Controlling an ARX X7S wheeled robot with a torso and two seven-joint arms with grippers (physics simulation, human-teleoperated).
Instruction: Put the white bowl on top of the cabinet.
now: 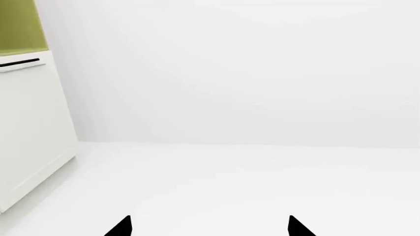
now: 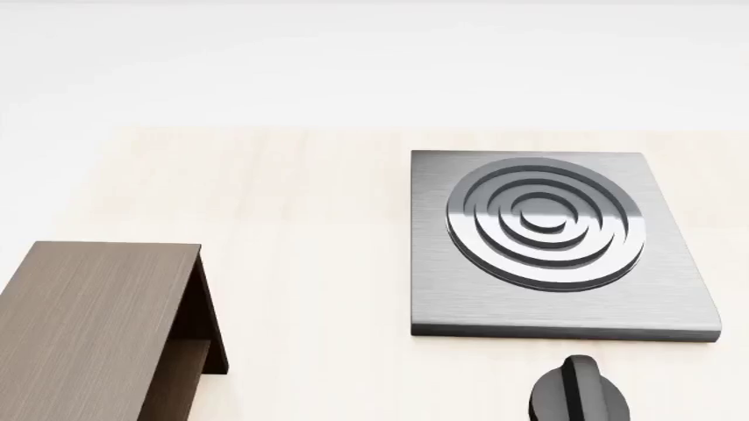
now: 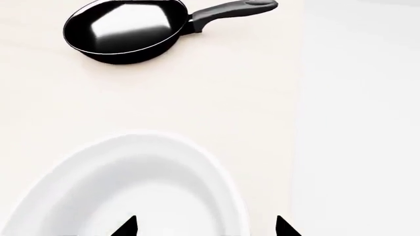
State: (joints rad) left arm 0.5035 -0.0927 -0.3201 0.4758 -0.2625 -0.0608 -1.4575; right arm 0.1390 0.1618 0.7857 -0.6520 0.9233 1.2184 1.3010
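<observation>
The white bowl (image 3: 131, 191) sits upright on the pale wooden tabletop (image 3: 217, 98), mouth open upward, directly below the right gripper (image 3: 204, 227). Being round, it has no long axis to speak of; in the right wrist view its rim reads as a stretched oval, cut off by the picture's edge. The two dark fingertips of that gripper stand apart — one over the bowl's hollow, the other outside its wall, so the rim lies between them, unpinched.

Beyond the bowl on the same tabletop rests the black frying pan (image 3: 125, 32), well apart from it, its handle (image 3: 233, 11) pointing toward the table's edge.

In the head view the cabinet (image 2: 100, 329) stands at the near left, its flat top bare; the grey stove plate (image 2: 550, 241) lies to its right, with a dark knob (image 2: 576, 395) just in front.

The left gripper (image 1: 208, 228) is spread wide, holding nothing, over a white floor (image 1: 249, 187) near a white cupboard (image 1: 33, 128).
</observation>
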